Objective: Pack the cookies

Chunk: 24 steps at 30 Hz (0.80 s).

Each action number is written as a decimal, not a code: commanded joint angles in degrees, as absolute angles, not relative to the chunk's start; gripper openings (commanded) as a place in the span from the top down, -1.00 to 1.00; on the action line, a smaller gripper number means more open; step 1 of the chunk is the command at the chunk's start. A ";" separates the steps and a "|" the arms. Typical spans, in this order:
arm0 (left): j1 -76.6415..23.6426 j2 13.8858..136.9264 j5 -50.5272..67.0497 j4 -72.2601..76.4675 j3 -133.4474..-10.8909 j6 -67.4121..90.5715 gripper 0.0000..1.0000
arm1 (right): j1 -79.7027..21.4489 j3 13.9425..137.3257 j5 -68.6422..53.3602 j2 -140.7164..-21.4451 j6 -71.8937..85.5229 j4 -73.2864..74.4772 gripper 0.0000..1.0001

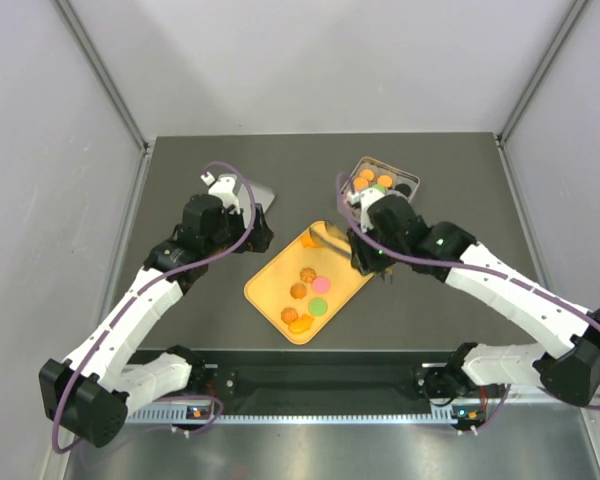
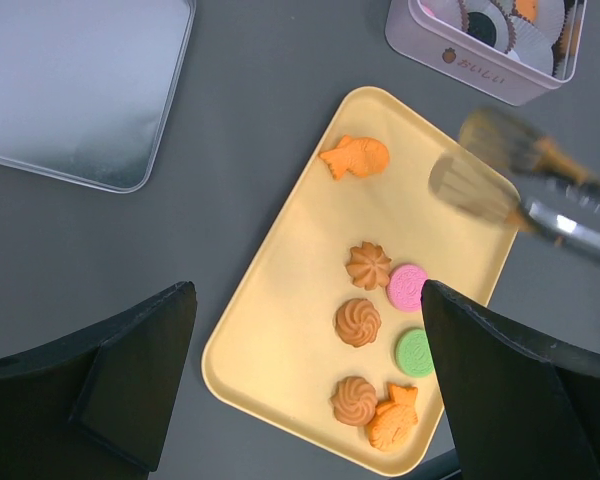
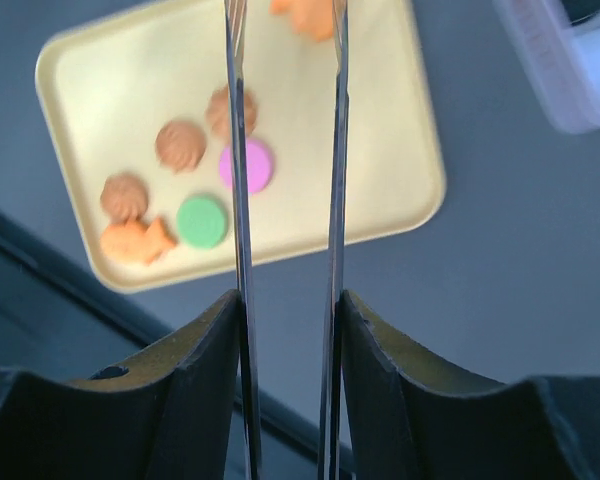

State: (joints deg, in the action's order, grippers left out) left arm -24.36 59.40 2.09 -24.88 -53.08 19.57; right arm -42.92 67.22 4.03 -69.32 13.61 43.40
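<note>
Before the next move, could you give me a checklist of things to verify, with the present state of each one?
1. The right tool clamps the tongs: ok.
2. Nothing sits between the arms of the tongs: ok.
3. The left tool is open and holds nothing: ok.
4. Seven cookies lie on the tray: ok.
5. The tin is open and the lid lies apart from it: ok.
6. Free place in the tin: cannot tell.
</note>
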 commanded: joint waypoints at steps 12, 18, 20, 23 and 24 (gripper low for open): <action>-23.82 59.50 3.34 -23.55 -52.82 19.86 -0.98 | -57.39 62.40 6.85 -69.87 19.16 47.46 0.15; -23.82 59.24 3.08 -23.55 -52.73 19.86 -0.98 | -58.80 61.88 8.17 -71.89 19.86 47.37 0.14; -23.82 59.24 3.16 -23.55 -52.73 19.86 -0.98 | -59.32 61.70 8.52 -72.16 19.95 47.29 0.12; -23.82 59.41 3.25 -23.55 -52.73 19.86 -0.98 | -59.85 61.96 9.05 -72.42 20.13 47.37 0.07; -23.82 59.33 3.25 -23.55 -52.73 19.86 -0.98 | -59.94 62.05 9.14 -72.60 20.13 47.29 0.07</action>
